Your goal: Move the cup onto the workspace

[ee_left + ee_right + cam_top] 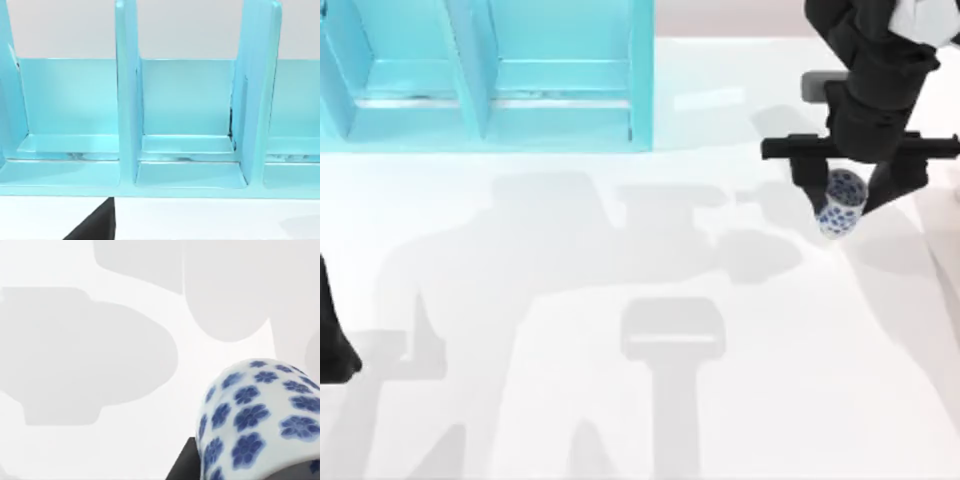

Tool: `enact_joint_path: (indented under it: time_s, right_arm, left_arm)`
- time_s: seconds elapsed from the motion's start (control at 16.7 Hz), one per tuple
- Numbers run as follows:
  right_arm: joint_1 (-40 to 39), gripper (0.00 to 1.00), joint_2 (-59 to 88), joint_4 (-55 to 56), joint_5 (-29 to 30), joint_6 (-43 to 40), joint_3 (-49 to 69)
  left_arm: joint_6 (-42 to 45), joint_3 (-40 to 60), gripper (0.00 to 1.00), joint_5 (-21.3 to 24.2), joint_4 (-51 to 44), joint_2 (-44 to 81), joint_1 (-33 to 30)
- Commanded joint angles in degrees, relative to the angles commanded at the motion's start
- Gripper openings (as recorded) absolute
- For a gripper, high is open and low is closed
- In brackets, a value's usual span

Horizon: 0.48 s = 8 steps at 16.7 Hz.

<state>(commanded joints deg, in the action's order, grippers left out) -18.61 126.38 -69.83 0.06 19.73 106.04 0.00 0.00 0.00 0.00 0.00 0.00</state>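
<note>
The right tool (842, 195) is seen at the upper right of the top view, its black fingers closed on either side of the cup (840, 203), which is gripped between them. The cup is white with a blue flower pattern and is held tilted over the right part of the white table (620, 420); whether it touches the surface cannot be told. In the right wrist view the cup (260, 420) is found at the lower right of the frame, with a dark finger (186, 465) pressed against its side and the pale table (75, 340) behind it. The teal-blue shelf unit (490, 75) is placed at the upper left of the top view, well apart from the cup. Its open compartments (185, 115) are shown in the left wrist view. The left arm (335, 345) is parked at the left edge of the top view, and how far its tool is open cannot be told
</note>
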Motion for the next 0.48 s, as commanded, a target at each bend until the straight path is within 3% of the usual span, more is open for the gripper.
enact_joint_path:
  time_s: [0.48]
  right_arm:
    - [0.00, 0.98, 0.00, 0.00, 0.00, 0.00, 0.00]
  left_arm:
    - [0.00, 0.00, 1.00, 0.00, 0.00, 0.00, 0.00]
